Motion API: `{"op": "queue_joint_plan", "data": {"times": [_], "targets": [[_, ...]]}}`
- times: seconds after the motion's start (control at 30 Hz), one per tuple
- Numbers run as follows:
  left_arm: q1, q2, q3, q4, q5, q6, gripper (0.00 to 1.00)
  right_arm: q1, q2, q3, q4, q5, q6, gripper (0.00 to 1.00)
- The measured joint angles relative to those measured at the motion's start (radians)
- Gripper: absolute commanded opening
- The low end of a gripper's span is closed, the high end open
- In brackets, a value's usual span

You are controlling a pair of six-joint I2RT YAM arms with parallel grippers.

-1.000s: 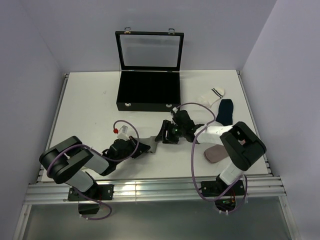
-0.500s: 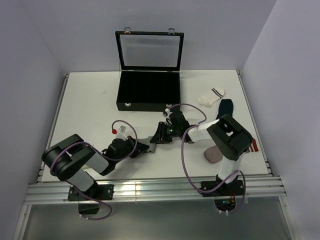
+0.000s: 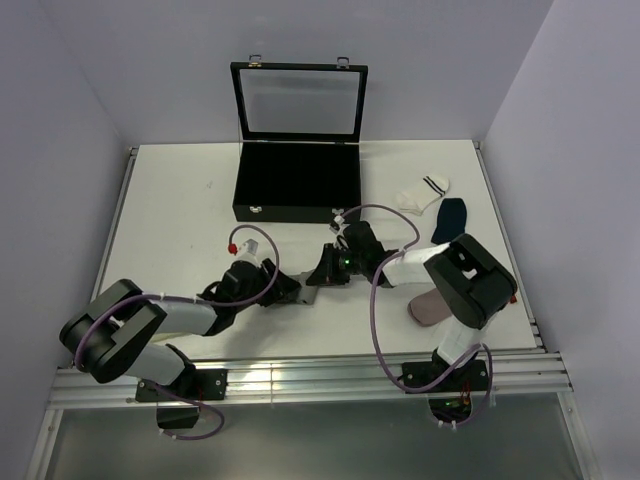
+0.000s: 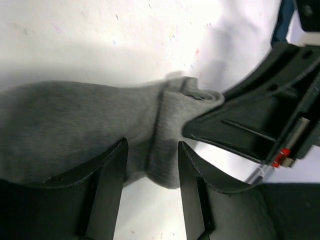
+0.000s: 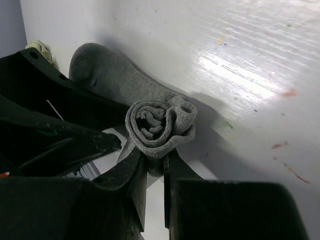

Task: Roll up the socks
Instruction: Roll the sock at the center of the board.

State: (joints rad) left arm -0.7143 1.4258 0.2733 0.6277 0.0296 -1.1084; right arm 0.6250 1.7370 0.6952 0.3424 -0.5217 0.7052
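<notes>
A grey sock lies flat on the white table, its far end wound into a tight roll. My right gripper is shut on the underside of that roll. My left gripper is open, its fingers either side of the sock's folded part without pinching it. In the top view the left gripper and right gripper meet tip to tip over the grey sock. A white sock with black stripes and a navy sock lie at the back right.
A black case with its glass lid raised stands behind the grippers. Another greyish sock lies beside the right arm's base. Walls close the table on both sides.
The left gripper has opened and let go of the grey sock, and the left arm has moved slightly sideways. The right gripper has closed on the rolled end.
</notes>
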Motion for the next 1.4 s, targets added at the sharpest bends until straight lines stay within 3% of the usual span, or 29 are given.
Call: {"op": "queue_joint_plan", "data": {"times": [0.17,0.4,0.67,1.0,1.4], "targets": [[0.022,0.007,0.060,-0.090,-0.027,0.071,0.51,-0.024,-0.060,-0.016,-0.056,0.032,-0.034,0.00],[0.030,0.131,0.208,-0.139,-0.018,0.180,0.49,-0.030,-0.108,-0.016,-0.135,0.108,-0.061,0.00],[0.039,0.240,0.336,-0.141,0.058,0.303,0.55,-0.035,-0.139,0.053,-0.322,0.226,-0.063,0.00],[0.047,0.198,0.323,-0.141,0.085,0.383,0.65,-0.033,-0.085,0.253,-0.630,0.319,-0.030,0.00],[0.050,0.200,0.303,-0.123,0.077,0.399,0.66,-0.013,0.033,0.411,-0.842,0.364,-0.022,0.00]]}}
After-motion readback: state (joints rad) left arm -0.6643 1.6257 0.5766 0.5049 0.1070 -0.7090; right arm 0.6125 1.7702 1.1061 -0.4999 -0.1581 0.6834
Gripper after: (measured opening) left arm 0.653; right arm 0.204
